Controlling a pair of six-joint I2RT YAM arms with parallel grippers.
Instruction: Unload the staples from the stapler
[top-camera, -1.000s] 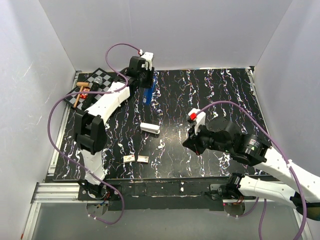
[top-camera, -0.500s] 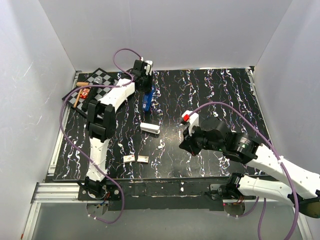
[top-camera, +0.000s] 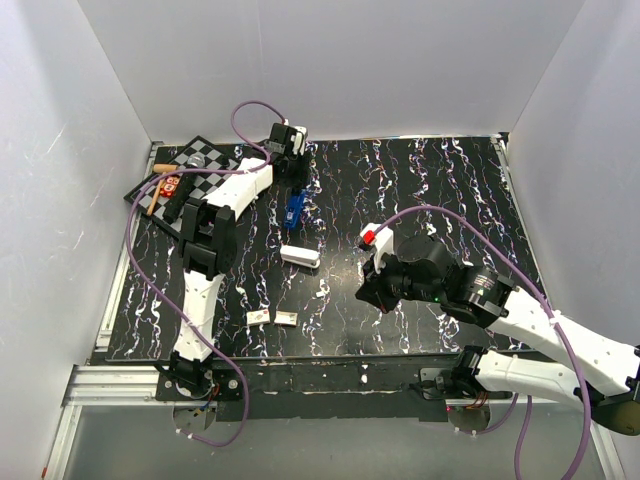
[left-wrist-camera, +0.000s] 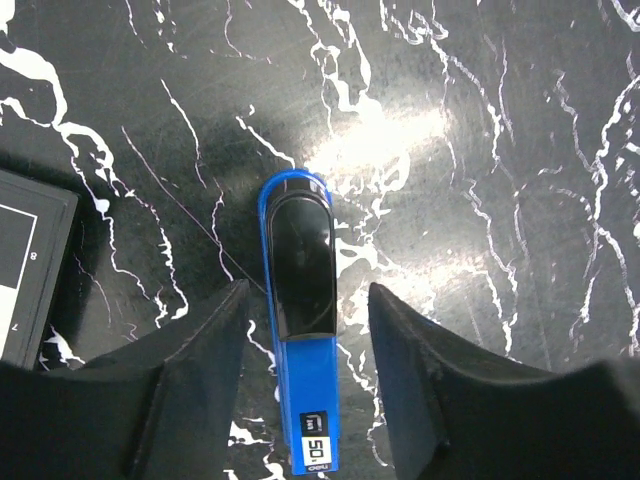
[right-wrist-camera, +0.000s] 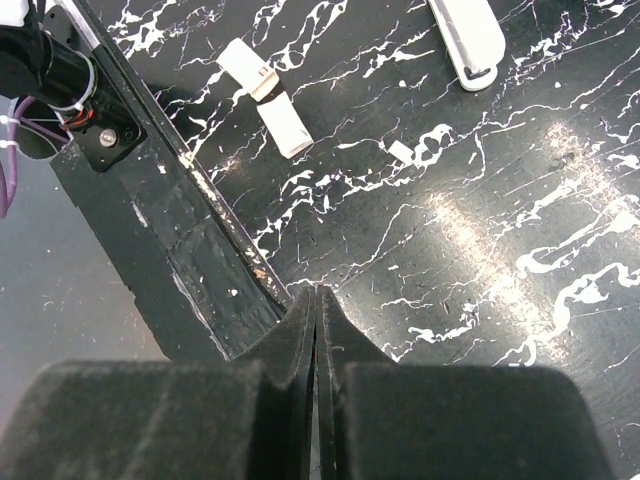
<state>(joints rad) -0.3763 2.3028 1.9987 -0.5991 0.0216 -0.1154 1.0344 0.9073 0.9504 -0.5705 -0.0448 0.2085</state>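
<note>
Stapler: blue w/ black top, closed, lying flat on table, far-left part. Just beside corner of checkered board, not touching it.
Staples: none in sight. Prob. inside the stapler, can't tell from these views.
Left fingers: moderately wide, one each side of stapler body, thin gap on both sides. Not gripping. Stapler's long axis runs straight down the middle btwn them.
Right fingers: pressed tight together, holding nothing. Over near edge of table, well apart from stapler.
Clutter: white oblong piece mid-table; small boxes near front edge. Neither is the staples.
Step (my read): left side has just set the stapler down and let go; the unloading itself not yet begun.
Doing it well:
- Keep fingers centred so both pads meet the blue sides together; uneven contact will prob. spin the stapler on the slick table.
- Grip low on the blue base, not the black top. Top has to be free to swing open.
- Squeeze firm but slow; body is narrow & smooth, likely to squirt out forward.
- Bring right fingers over as the second hand. One side pins the base, the other lifts the top or pulls the tray.
Watch for: nudging stapler into the board corner; staples scattering onto the veined table, where thin silvery strips would be hard to spot.
</note>
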